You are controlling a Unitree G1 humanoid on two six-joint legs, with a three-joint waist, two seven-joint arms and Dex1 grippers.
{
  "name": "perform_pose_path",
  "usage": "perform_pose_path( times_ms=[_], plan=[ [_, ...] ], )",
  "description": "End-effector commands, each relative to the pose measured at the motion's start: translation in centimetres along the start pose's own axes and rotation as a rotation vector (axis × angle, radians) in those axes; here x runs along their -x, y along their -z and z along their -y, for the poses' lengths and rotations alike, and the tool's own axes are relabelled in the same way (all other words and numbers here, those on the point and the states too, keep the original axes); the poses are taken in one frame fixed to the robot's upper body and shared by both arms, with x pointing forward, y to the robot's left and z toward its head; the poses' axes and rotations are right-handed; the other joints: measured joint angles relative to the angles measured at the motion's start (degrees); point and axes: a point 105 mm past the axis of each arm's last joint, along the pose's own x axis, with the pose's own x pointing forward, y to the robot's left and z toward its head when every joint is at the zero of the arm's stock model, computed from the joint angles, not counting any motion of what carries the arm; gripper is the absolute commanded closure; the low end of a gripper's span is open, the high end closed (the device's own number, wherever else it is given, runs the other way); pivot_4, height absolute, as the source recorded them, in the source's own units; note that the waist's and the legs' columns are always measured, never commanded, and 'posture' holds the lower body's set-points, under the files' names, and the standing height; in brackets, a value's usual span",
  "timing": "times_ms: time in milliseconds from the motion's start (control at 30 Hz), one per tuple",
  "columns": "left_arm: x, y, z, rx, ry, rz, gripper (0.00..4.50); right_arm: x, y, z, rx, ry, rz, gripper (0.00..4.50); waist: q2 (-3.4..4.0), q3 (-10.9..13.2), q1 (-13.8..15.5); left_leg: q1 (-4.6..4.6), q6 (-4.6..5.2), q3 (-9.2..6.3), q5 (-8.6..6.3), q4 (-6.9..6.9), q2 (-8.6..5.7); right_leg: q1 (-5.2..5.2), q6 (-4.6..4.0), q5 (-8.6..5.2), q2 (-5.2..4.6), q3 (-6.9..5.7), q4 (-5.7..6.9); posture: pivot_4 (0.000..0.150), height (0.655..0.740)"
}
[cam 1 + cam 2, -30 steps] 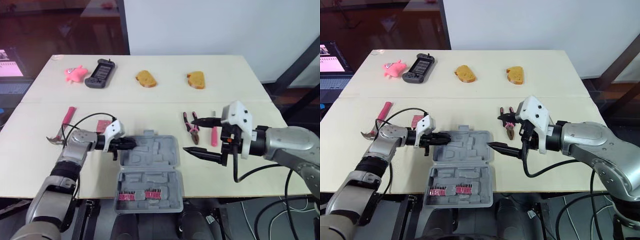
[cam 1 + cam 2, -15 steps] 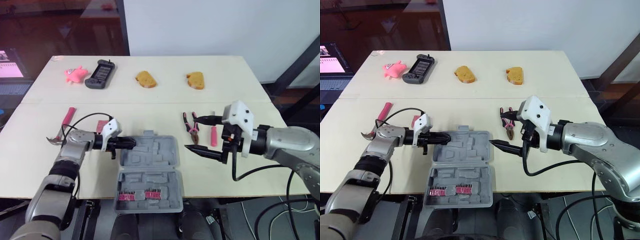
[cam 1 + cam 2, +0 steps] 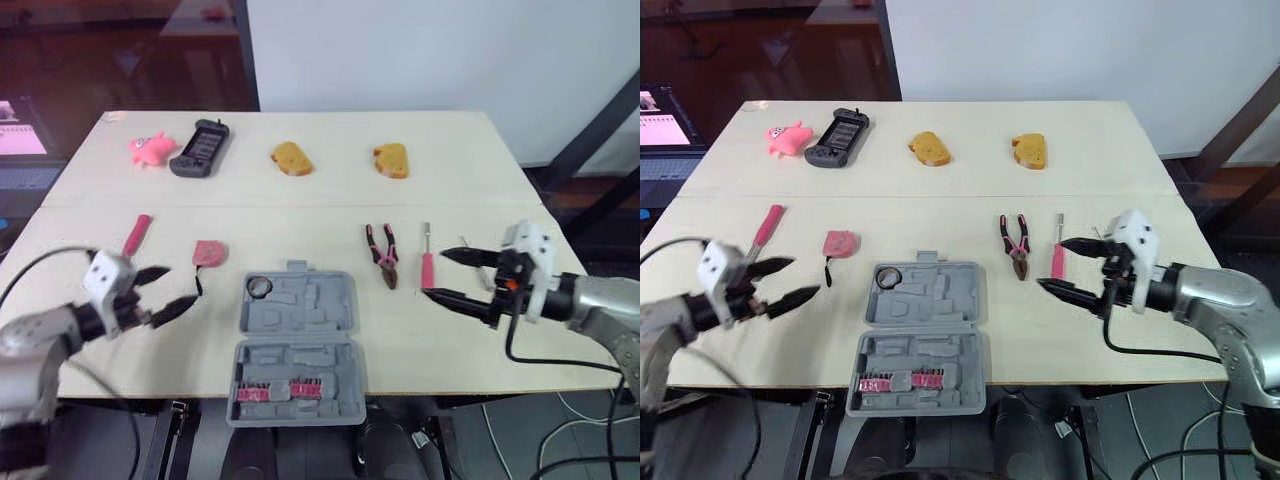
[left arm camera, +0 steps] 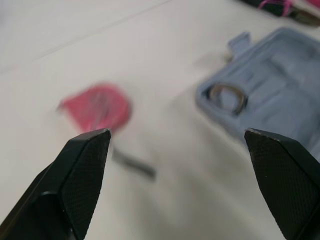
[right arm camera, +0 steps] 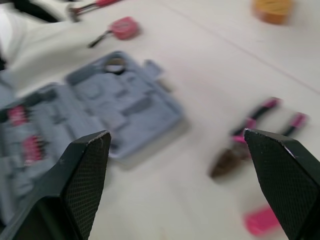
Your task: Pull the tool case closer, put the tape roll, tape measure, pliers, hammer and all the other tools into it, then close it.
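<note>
Tool case (image 3: 300,312) lies open on desk (image 3: 330,195); tape roll (image 3: 259,287) sits in its rear-left corner. Tape measure (image 3: 208,252) and hammer (image 3: 135,236) left of case; pliers (image 3: 381,255) right. Left jaws spread, empty, left of case; right jaws spread, empty, right of case.

hammer (image 3: 137,233) head: behind left claw (image 3: 181,284) | tape measure (image 4: 97,107): blurred | tool case (image 4: 272,82): cropped

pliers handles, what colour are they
Pink with black, on the pliers; they show best in the left eye view.
</note>
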Motion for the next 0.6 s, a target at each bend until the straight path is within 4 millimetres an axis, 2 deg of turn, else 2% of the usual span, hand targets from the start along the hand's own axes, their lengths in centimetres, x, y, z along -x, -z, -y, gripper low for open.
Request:
perform_pose_path(
  times_ms=[33, 67, 133, 267, 333, 433, 600],
  plan=[
    [3.6, 1.2, -1.4, -0.005, -0.179, -0.003, 0.01, 2.4, 1.6, 1.1, -0.004, 0.073, -0.014, 0.0, -0.03, 0.0, 0.4, 0.01, 0.0, 0.0, 0.0, 0.01, 0.0, 0.05, -0.06, -0.03, 0.0, -0.02, -0.03, 0.15, 0.7207],
    [5.3, 2.7, -1.6, 0.025, -0.227, -0.037, 0.01, 3.4, 2.9, 1.2, -0.024, 0.085, -0.053, 0.0, -0.03, 0.0, 0.5, 0.01, -0.01, 0.0, -0.01, 0.01, 0.0, 0.06, -0.17, -0.09, -0.01, -0.03, -0.06, 0.15, 0.7207],
    [7.6, 4.5, -1.9, 0.067, -0.292, -0.079, 0.01, 4.7, 4.0, 1.5, -0.059, 0.121, -0.06, 0.0, -0.04, 0.0, 0.5, 0.04, 0.0, 0.0, -0.02, 0.01, 0.0, 0.14, -0.21, -0.11, -0.01, -0.03, -0.19, 0.15, 0.7207],
    [10.1, 5.3, -2.8, 0.111, -0.39, -0.054, 0.01, 6.9, 5.9, 2.1, -0.088, 0.183, -0.08, 0.0, -0.05, 0.0, 0.8, 0.07, -0.01, 0.0, -0.02, -0.01, 0.0, 0.17, -0.32, -0.15, -0.01, -0.03, -0.31, 0.15, 0.7207],
    [10.6, 6.0, -2.7, 0.102, -0.4, -0.08, 0.01, 7.5, 6.6, 2.3, -0.103, 0.196, -0.101, 0.0, -0.09, -0.1, 0.8, 0.16, -0.03, 0.0, -0.03, 0.0, 0.0, 0.32, -0.33, -0.14, -0.02, -0.03, -0.47, 0.15, 0.7207],
    [10.7, 6.1, -2.5, 0.098, -0.405, -0.072, 0.01, 7.6, 6.4, 2.5, -0.119, 0.189, -0.09, 0.0, -0.08, -0.1, 0.8, 0.2, -0.04, 0.02, -0.05, -0.02, 0.0, 0.42, -0.33, -0.14, -0.04, -0.03, -0.6, 0.15, 0.7207],
    [9.9, 5.4, -2.6, 0.096, -0.426, -0.034, 0.01, 5.4, 4.0, 1.8, -0.064, 0.099, -0.068, 0.0, -0.06, -0.1, 0.5, 0.21, -0.04, 0.02, -0.05, -0.05, 0.0, 0.42, -0.33, -0.14, -0.04, -0.03, -0.6, 0.15, 0.7207]
  ],
)
